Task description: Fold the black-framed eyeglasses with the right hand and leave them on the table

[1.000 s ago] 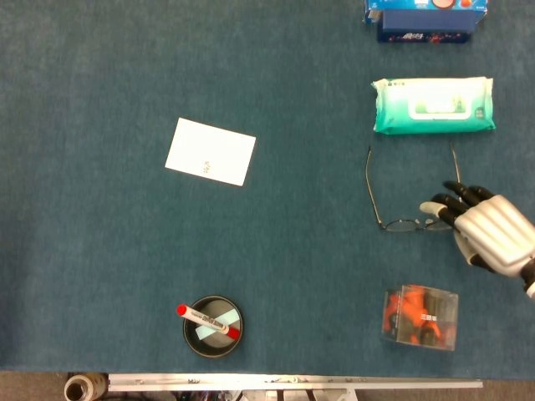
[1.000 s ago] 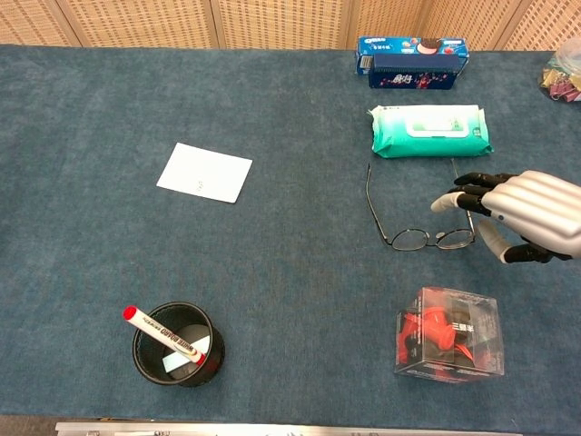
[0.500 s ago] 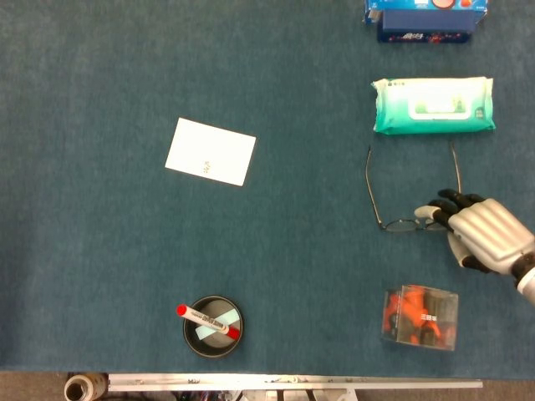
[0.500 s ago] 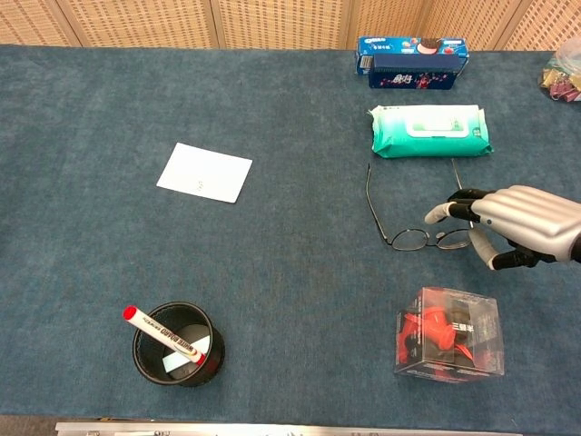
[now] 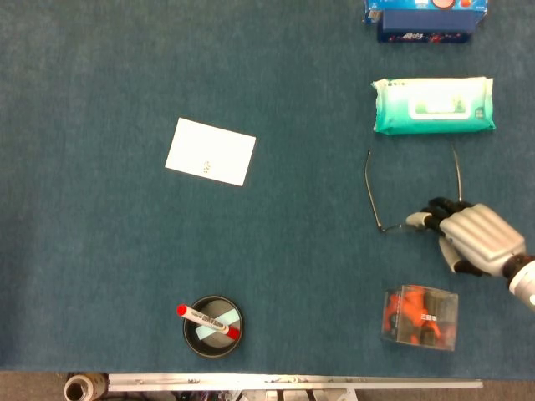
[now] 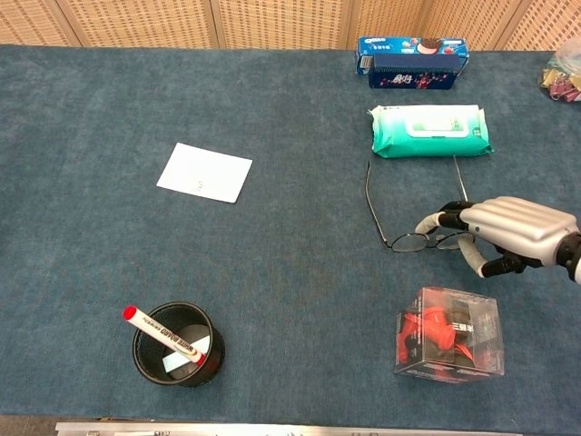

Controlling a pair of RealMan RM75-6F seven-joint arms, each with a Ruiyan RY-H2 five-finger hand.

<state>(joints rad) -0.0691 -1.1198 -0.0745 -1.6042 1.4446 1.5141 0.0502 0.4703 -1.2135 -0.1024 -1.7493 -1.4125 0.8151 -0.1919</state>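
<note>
The black-framed eyeglasses (image 5: 367, 188) (image 6: 408, 242) lie unfolded on the blue table, both temples pointing toward the far side. My right hand (image 5: 472, 238) (image 6: 517, 232) comes in from the right, palm down, over the right lens. Its fingers (image 6: 434, 221) curl over the far side of the frame and its thumb sits on the near side, so it grips the frame's right end. The right lens is mostly hidden under the hand. My left hand shows in neither view.
A green wet-wipes pack (image 5: 433, 106) (image 6: 429, 131) lies just beyond the temples, with a blue biscuit box (image 5: 422, 21) behind it. A clear box with orange contents (image 5: 420, 317) (image 6: 448, 333) stands near the hand. White paper (image 5: 210, 151) and a black cup with a red marker (image 5: 212, 326) are at left.
My right hand slid left and nearer over the frame's right end. Its fingers stayed half curled as it came down onto the frame. The glasses barely shifted.
</note>
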